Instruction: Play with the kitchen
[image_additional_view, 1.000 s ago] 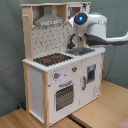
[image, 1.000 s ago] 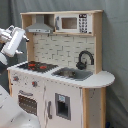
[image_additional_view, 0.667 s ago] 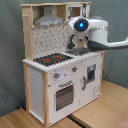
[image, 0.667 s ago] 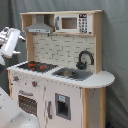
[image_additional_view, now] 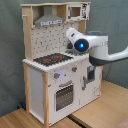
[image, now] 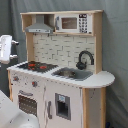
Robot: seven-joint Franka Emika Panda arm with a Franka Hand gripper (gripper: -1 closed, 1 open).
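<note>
Arm shifted slightly toward the first exterior view's left edge; the kitchen (image: 60,70) unmoved. Second exterior view: kitchen (image_additional_view: 57,65) stands on the wooden desk (image_additional_view: 100,112), white arm (image_additional_view: 95,45) over its counter. Tool state: open.

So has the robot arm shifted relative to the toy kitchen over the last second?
Yes. In the second exterior view the arm has slid toward the second exterior view's bottom, now covering more of the toy kitchen beside the hob.
</note>
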